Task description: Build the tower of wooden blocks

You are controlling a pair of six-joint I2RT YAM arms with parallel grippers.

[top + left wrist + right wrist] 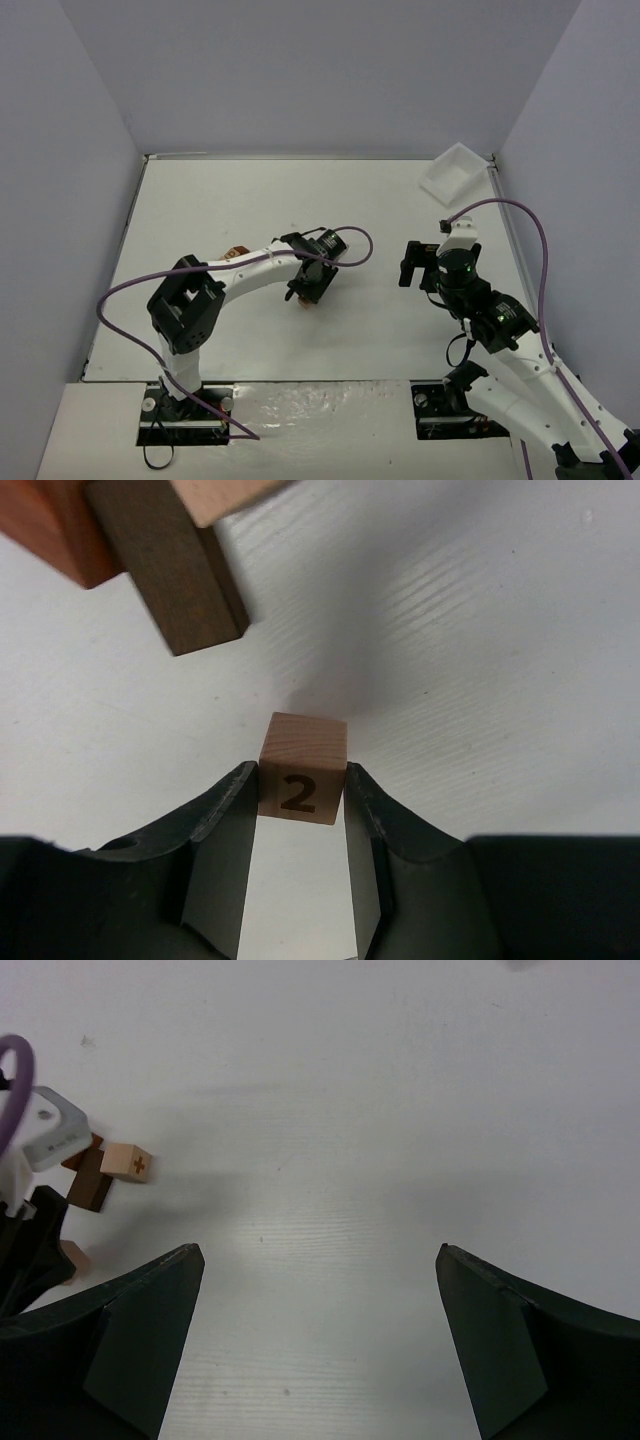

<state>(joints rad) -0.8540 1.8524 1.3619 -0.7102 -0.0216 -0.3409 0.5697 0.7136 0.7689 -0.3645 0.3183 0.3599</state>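
- The numbered cube (302,770) is clasped on both side faces by the left gripper (301,792), apparently so that it can be lifted square.
- A dark, red-brown and pale cluster of loose blocks is seen near the cube, beyond and left of it.
- Bare table (480,630) is left on the cube's other sides.
- The right gripper (320,1252) is held wide and empty, well apart from the cube.

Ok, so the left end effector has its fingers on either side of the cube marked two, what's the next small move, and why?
Probably lift it straight up. The left end effector has a finger touching each side of the cube marked 2, which seems to rest on the table, apart from the dark brown block in the loose cluster and from the tower farther left, where it likely belongs.
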